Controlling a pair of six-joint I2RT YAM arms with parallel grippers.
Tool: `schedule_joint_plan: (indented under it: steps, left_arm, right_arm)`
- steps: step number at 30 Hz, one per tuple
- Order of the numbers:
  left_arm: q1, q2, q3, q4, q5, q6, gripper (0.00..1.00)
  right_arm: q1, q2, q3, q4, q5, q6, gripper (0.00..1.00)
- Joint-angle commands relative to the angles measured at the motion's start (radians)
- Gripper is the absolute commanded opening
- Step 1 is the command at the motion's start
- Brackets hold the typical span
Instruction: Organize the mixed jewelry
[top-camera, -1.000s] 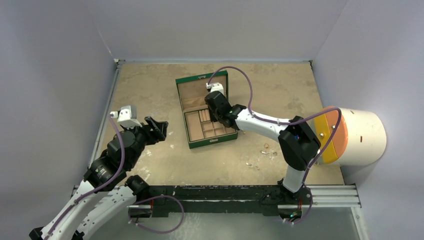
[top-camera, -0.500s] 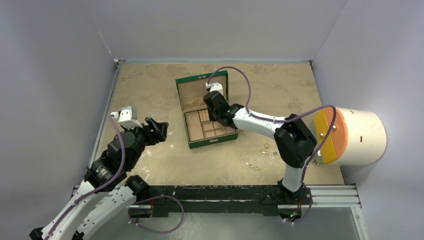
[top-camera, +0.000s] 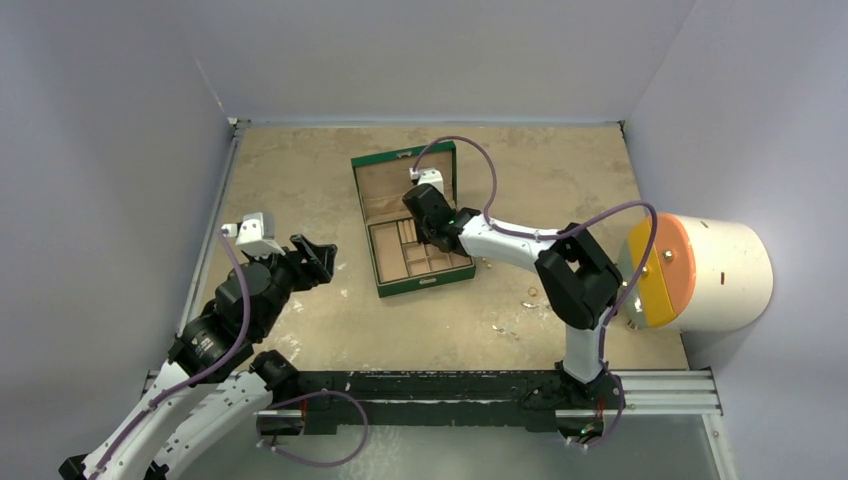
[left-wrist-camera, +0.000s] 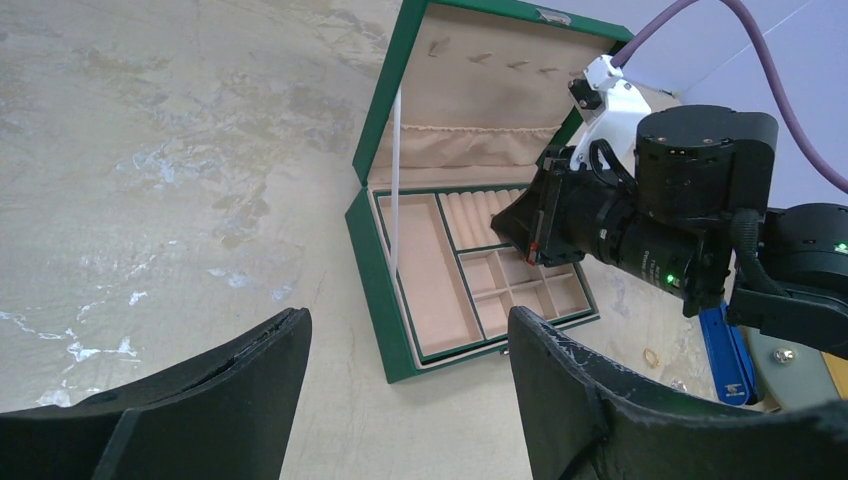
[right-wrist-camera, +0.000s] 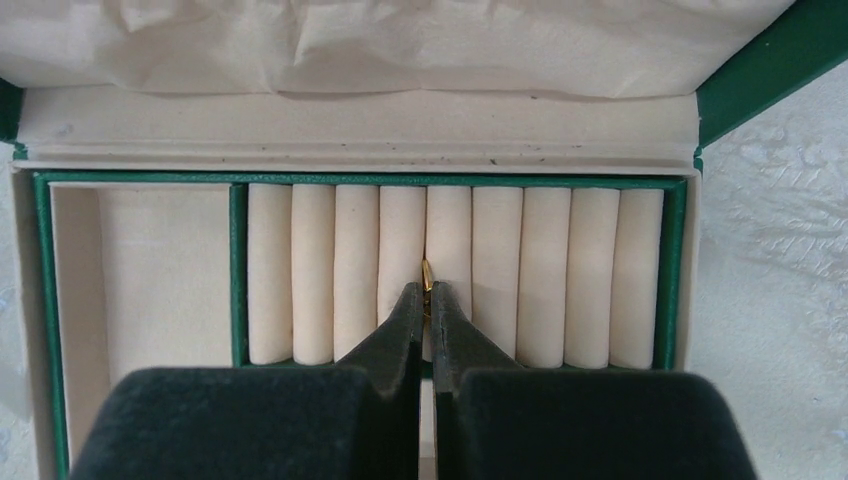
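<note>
The green jewelry box (top-camera: 386, 286) lies open in the middle of the table, its lid (left-wrist-camera: 480, 85) tipped back. My right gripper (right-wrist-camera: 427, 295) hangs over the cream ring rolls (right-wrist-camera: 540, 270), shut on a small gold ring (right-wrist-camera: 427, 272) whose tip sits at the slot between two middle rolls. From above, that gripper (top-camera: 418, 232) is over the tray's far part. My left gripper (left-wrist-camera: 405, 325) stands open and empty above bare table, left of the box (left-wrist-camera: 372, 270). Several tiny loose pieces of mixed jewelry (top-camera: 532, 292) lie right of the box, one a gold ring (left-wrist-camera: 651, 356).
A big white cylinder with an orange face (top-camera: 715, 270) lies at the table's right edge. A blue clip-like tool (left-wrist-camera: 722, 345) rests on the table near the loose pieces. Grey walls close in the table on three sides.
The right arm's elbow has swung left and its gripper has edged a little lower over the ring rolls. The left arm has not moved.
</note>
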Motion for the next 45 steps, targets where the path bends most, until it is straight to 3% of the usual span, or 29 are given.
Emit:
schedule_joint_plan:
  steps: [1, 10, 19, 28, 36, 45]
  left_arm:
    - [0.008, 0.003, 0.001, 0.027, 0.008, 0.019, 0.72]
    - [0.008, 0.009, 0.002, 0.027, 0.008, 0.020, 0.72]
    - [0.010, 0.013, 0.001, 0.027, 0.007, 0.018, 0.72]
    - [0.011, 0.022, 0.002, 0.027, 0.007, 0.016, 0.72]
    - [0.011, 0.019, 0.002, 0.026, 0.005, 0.016, 0.72]
    - [0.012, 0.024, 0.000, 0.031, 0.015, 0.016, 0.72]
  right_arm:
    - [-0.010, 0.037, 0.037, 0.009, 0.032, 0.038, 0.00]
    - [-0.019, 0.052, 0.040, 0.003, 0.000, 0.044, 0.00]
    - [-0.021, -0.024, 0.037, -0.011, -0.008, 0.040, 0.23]
    - [-0.021, -0.204, -0.026, -0.020, 0.000, 0.040, 0.36]
    - [-0.021, -0.398, -0.134, -0.071, 0.084, 0.048, 0.40]
    - [-0.026, -0.636, -0.307, -0.253, 0.186, 0.161, 0.41]
